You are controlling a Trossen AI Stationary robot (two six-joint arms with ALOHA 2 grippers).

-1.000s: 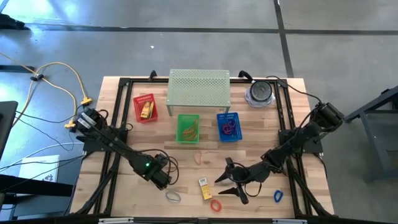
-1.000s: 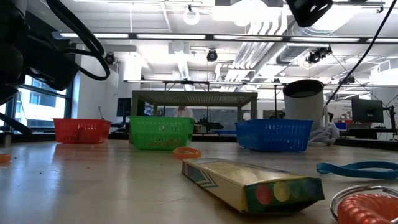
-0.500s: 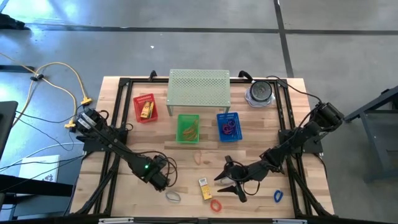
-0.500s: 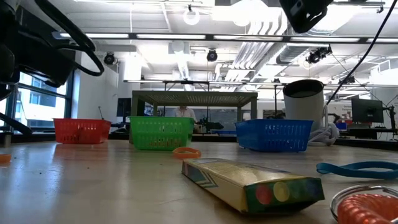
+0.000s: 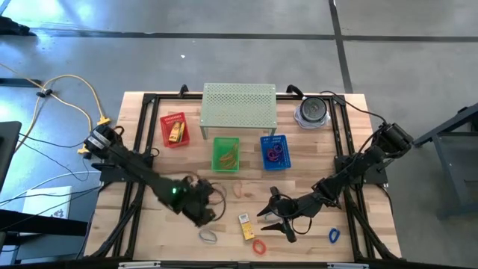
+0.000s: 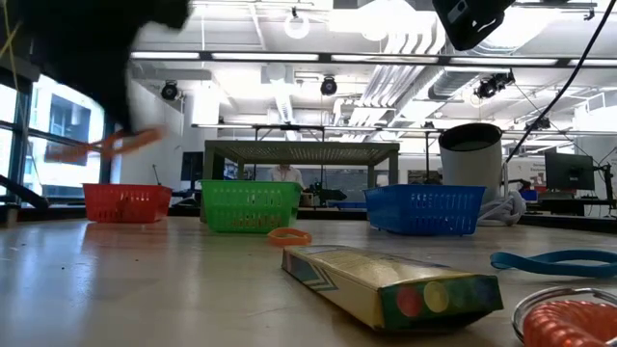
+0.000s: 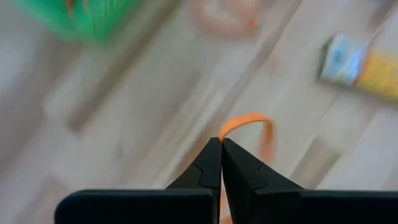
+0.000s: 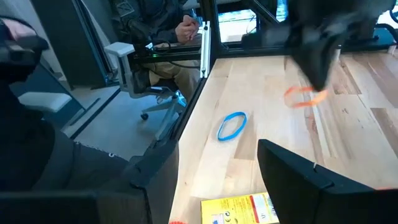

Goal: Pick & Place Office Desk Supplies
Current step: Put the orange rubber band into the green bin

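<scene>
My left gripper (image 7: pixel 221 144) is shut on a thin orange loop (image 7: pixel 252 123) above the table's near left part (image 5: pixel 205 212). The low view shows that loop (image 6: pixel 108 145) in the air, and so does the right wrist view (image 8: pixel 305 95). My right gripper (image 5: pixel 275 217) stands open and holds nothing, just right of a yellow packet (image 5: pixel 246 225) that lies flat on the table. Other loops lie flat on the wood: blue-grey (image 5: pixel 208 236), red (image 5: pixel 259 246), blue (image 5: pixel 334 235) and pale orange (image 5: pixel 237 190). My left gripper pinches the orange loop's band at one spot (image 7: pixel 225 132) between its two fingertips. The fingers slant down from the table's left. The loop sticks out past the tips and is lifted clear of the table.
At the back stand a red basket (image 5: pixel 174 129), a green basket (image 5: pixel 226 153), a blue basket (image 5: pixel 273 151), a pale green perforated shelf (image 5: pixel 239 104) and a round grey container (image 5: pixel 312 112). A person sits beyond the table's near edge.
My left gripper has risen from the table, moved a little toward the right edge and tipped. The orange loop, which lay on the table at the left, has come up with it and now hangs clear.
</scene>
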